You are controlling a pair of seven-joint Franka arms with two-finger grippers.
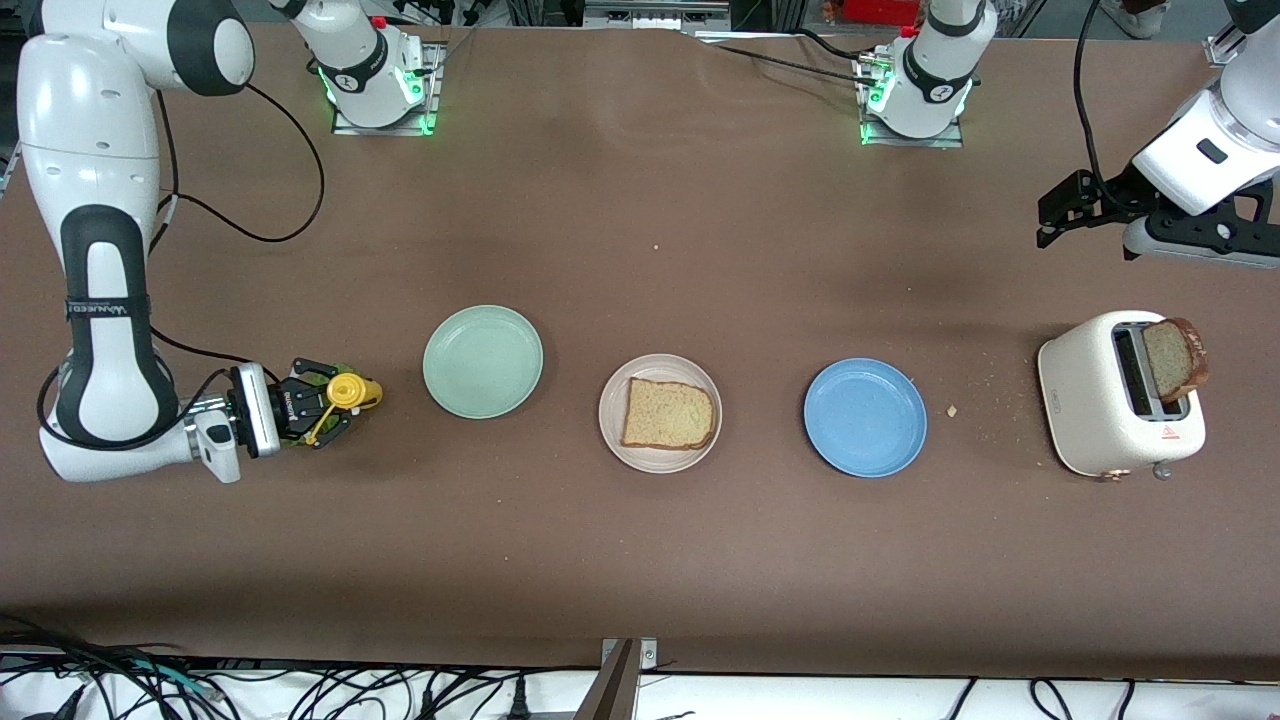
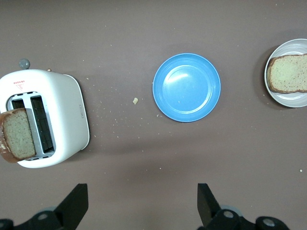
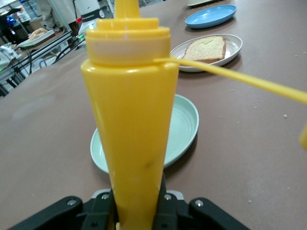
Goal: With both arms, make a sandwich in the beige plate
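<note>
One slice of bread (image 1: 668, 414) lies flat on the beige plate (image 1: 612, 430) at the middle of the table. A second slice (image 1: 1172, 358) sticks up out of the white toaster (image 1: 1095, 410) at the left arm's end. My left gripper (image 1: 1046, 215) hangs open and empty over the table beside the toaster; its wrist view shows the toaster (image 2: 62, 110), that slice (image 2: 18, 136) and the plated bread (image 2: 288, 73). My right gripper (image 1: 318, 405) is shut on an upright yellow squeeze bottle (image 3: 129, 120) at the right arm's end. Something green shows under that gripper; I cannot tell what.
A mint-green plate (image 1: 483, 361) lies between the yellow bottle (image 1: 350, 392) and the beige plate. A blue plate (image 1: 865, 417) lies between the beige plate and the toaster. Both are bare. Crumbs (image 1: 952, 410) dot the table by the toaster.
</note>
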